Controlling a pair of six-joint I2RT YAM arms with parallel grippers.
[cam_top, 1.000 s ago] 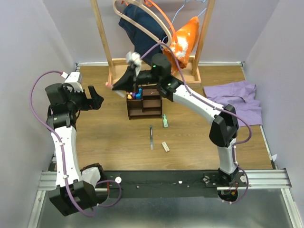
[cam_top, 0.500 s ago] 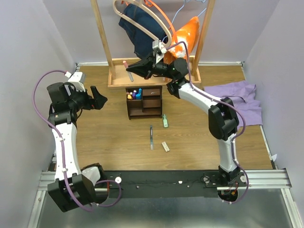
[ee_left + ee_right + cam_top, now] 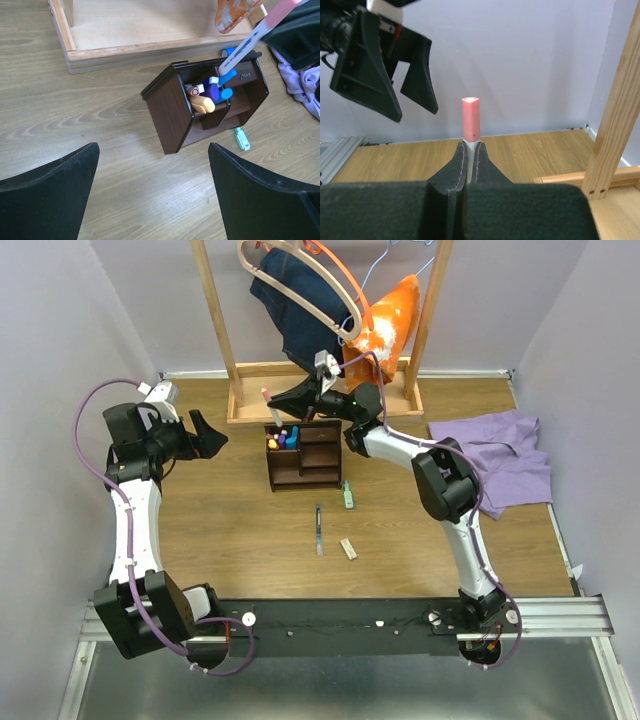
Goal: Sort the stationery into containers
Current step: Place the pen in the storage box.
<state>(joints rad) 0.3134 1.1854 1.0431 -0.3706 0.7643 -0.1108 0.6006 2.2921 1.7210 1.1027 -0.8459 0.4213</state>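
Partly hidden in clamped right gripper (image 3: 470, 148), pink-capped pen (image 3: 471, 118), left gripper (image 3: 152, 147) cropped

A light-wood clothes rack (image 3: 218, 330) holds a navy garment (image 3: 295, 310) and an orange one (image 3: 385, 320), while a purple cloth (image 3: 500, 455) lies crumpled on the wooden surface (image 3: 230, 520).

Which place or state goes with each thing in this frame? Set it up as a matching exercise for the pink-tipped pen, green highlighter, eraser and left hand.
Things:
1. pink-tipped pen
2. green highlighter
3. eraser
4. left hand

Places or states:
A. open, holding nothing
B. lying on the table by the right front corner of the organizer
C. clamped in the right hand
D. lying on the table beside the black-tipped pen

Pairs: 1-C; 2-B; 3-D; 4-A
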